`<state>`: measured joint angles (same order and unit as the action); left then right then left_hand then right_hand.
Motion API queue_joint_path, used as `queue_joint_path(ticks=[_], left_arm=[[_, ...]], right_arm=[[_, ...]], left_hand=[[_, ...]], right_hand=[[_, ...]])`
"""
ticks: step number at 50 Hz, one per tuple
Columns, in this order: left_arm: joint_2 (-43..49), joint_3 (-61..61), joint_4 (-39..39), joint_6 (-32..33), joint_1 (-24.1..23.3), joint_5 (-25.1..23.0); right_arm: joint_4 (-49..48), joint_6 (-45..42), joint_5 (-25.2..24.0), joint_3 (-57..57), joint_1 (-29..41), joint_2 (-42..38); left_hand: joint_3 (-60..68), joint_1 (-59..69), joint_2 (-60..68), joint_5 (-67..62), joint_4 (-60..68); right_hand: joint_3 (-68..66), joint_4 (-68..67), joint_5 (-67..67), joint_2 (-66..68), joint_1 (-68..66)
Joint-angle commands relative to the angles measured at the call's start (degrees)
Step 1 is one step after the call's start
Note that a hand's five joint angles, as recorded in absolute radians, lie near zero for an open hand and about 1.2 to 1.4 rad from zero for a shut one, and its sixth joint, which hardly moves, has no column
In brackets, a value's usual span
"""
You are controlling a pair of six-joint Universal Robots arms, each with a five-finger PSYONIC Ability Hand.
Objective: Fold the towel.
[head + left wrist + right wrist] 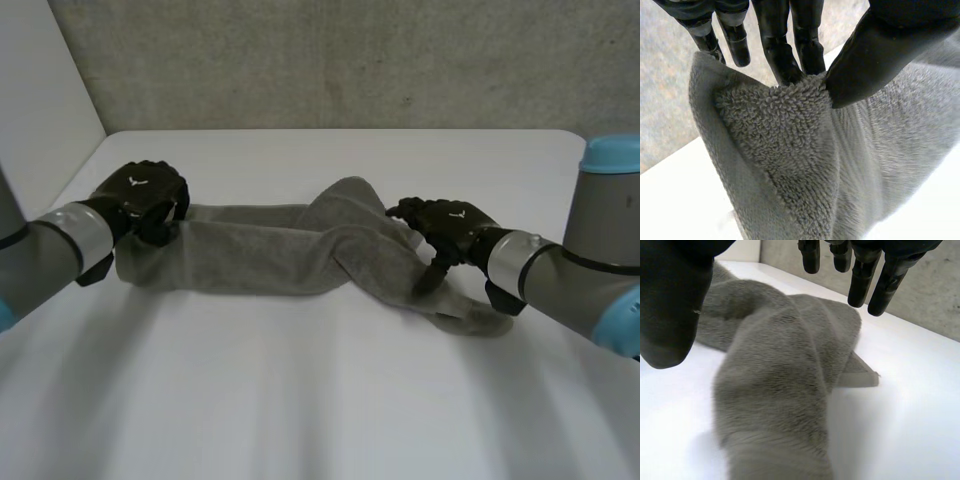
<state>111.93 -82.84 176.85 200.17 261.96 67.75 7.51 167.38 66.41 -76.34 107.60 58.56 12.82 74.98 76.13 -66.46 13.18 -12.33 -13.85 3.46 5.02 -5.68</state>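
We see the grey towel (290,250) lying twisted across the middle of the white table (300,420), running from our left hand (140,200) at its left end to our right hand (450,228) near its right end. It looks soft, light and limp, so we expect sagging and bunching; corners and hems should give the surest hold. Our left wrist view adds what the head view hides: fingers (785,55) and thumb (865,65) pinching a terry fold. Our right wrist view shows that hand's fingers (862,280) spread above the cloth, gripping nothing.
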Motion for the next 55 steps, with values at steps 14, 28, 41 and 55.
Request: queue_joint_path(ticks=[14,28,41,55], left_arm=[[-28.5,-26.0,-0.2,0.0,11.2,-14.3],[-35.6,-33.3,-0.3,-0.1,20.1,-23.7],[-36.9,-32.4,0.1,-0.2,20.7,-23.7],[-35.9,-25.5,4.3,-10.1,25.6,-23.6]], right_arm=[[-0.6,-3.0,-1.8,-4.5,-5.3,0.9],[-0.4,7.8,-2.8,11.9,2.1,-9.9],[6.4,9.6,-3.8,21.4,7.6,-18.4],[8.5,3.9,-4.5,12.4,3.1,-10.7]], left_hand=[[-2.8,5.0,3.9,-3.5,-3.2],[-2.8,5.0,3.9,-3.5,-3.2],[-2.8,5.0,3.9,-3.5,-3.2],[-2.8,5.0,3.9,-3.5,-3.2]], right_hand=[[2.3,3.8,-3.5,4.2,-3.6],[2.3,3.8,-0.7,7.7,-7.1],[2.3,3.8,19.2,27.6,-26.9],[2.3,3.8,41.7,50.1,-49.5]])
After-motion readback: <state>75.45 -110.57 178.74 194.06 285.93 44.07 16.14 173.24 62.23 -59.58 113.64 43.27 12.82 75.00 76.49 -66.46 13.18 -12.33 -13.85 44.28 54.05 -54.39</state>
